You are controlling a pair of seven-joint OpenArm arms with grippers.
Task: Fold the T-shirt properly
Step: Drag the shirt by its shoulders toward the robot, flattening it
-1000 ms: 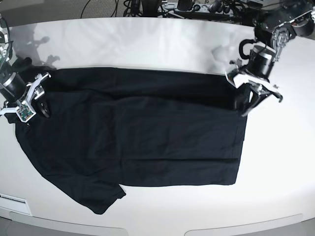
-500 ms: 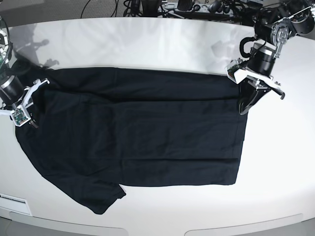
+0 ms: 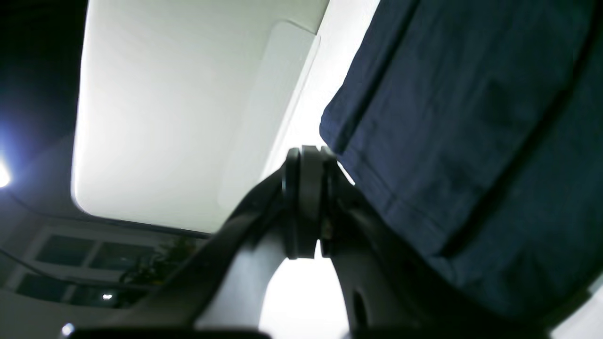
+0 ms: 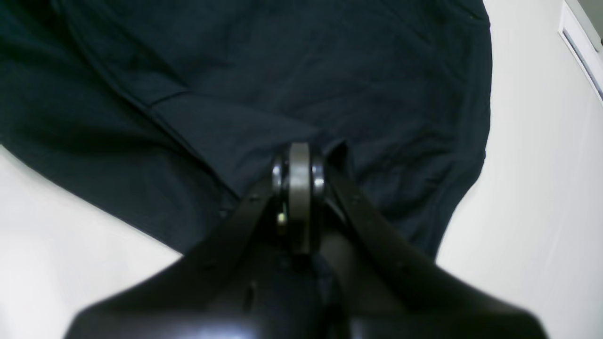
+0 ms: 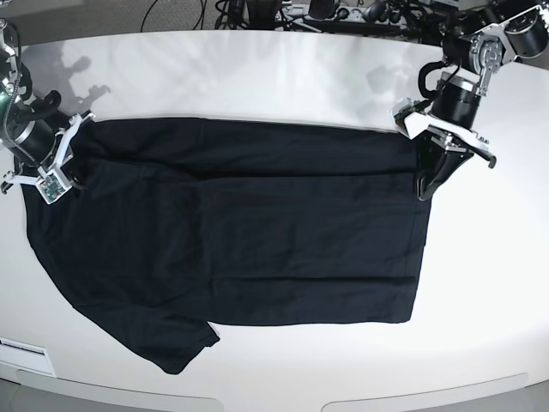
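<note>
The black T-shirt (image 5: 240,232) lies spread flat on the white table (image 5: 274,77), with one sleeve toward the front left. My left gripper (image 5: 424,194) is at the shirt's right hem with its jaws shut. In the left wrist view (image 3: 306,197) the pads press together and the hem (image 3: 471,117) runs under one finger. My right gripper (image 5: 62,182) is at the shirt's left edge. In the right wrist view (image 4: 299,188) it is shut, and the fabric (image 4: 282,70) puckers around its tips.
Cables and equipment (image 5: 343,13) line the table's far edge. A white label (image 5: 21,348) sits at the front left corner. The curved front edge (image 5: 274,396) of the table runs close below the shirt's sleeve.
Both grippers closed from open at the shirt's edges. The right gripper then moved toward the table's far side. The left gripper stayed at the hem.
</note>
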